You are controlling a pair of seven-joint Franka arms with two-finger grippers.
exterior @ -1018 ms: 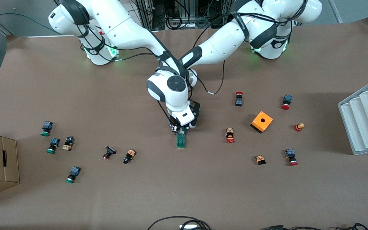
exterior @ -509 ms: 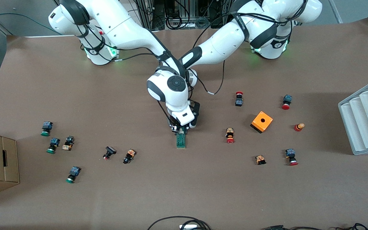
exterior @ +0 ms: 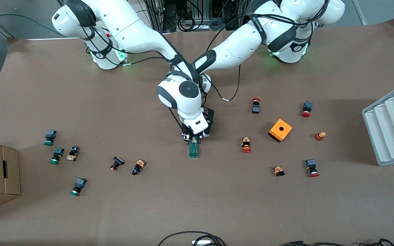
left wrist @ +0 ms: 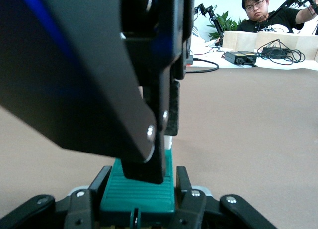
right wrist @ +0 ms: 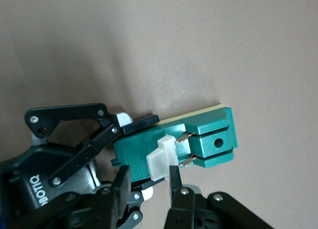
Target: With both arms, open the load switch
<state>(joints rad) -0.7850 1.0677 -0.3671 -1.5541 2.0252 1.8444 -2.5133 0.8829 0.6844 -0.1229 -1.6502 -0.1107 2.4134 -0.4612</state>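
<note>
Load switch (exterior: 193, 150), a green block lying flat near the table's (exterior: 217, 205) middle, has its body clamped by the left gripper (right wrist: 131, 157) while the right gripper (right wrist: 149, 182) is open beside its white sliding piece (right wrist: 161, 157).

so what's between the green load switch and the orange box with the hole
In the front view, one red-capped push button lies on the brown table between the narrow green load switch and the orange box.
</note>
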